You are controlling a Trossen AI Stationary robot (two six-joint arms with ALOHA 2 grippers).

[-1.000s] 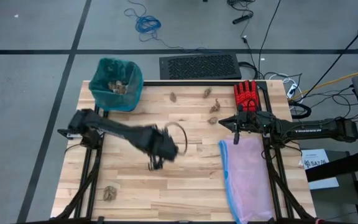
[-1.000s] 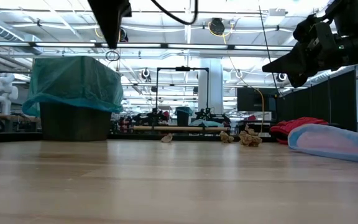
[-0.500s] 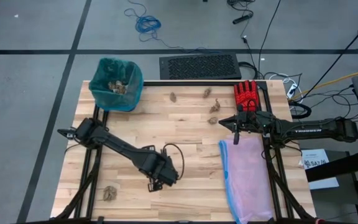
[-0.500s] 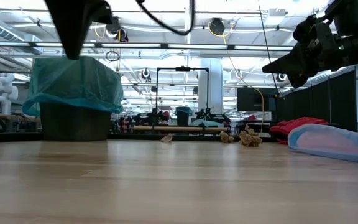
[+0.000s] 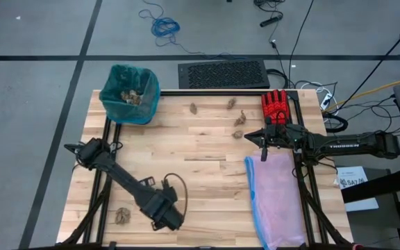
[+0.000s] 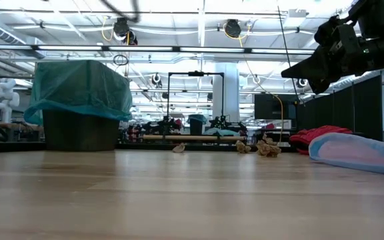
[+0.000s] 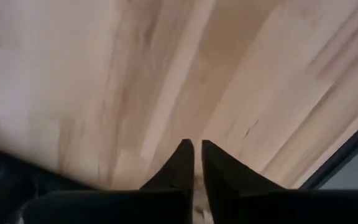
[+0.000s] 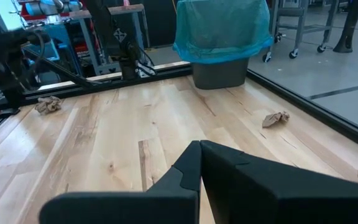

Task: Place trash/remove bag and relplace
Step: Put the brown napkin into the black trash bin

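Note:
The teal-green bag (image 5: 131, 92) lines the bin at the far left corner, with brown wads (image 5: 130, 97) inside it. More trash lies on the table: one wad (image 5: 122, 215) near the front left, and several wads (image 5: 239, 119) at the far middle. My left gripper (image 5: 162, 221) points down over bare wood near the front edge, to the right of the front-left wad. Its fingertips (image 7: 197, 163) stand a narrow slit apart with nothing between them. My right gripper (image 5: 248, 137) waits shut and level at the right, above the table.
A red glove (image 5: 276, 105) lies at the far right, and a pale pink bag with a blue edge (image 5: 276, 198) lies along the right side. The table's front edge (image 5: 207, 244) runs close by my left gripper. Bare wood spans the middle.
My left gripper has swung from the table's middle toward the near edge and a little to the left, sinking and rolling as it went. It now stands nearer the front-left wad and has left the low view.

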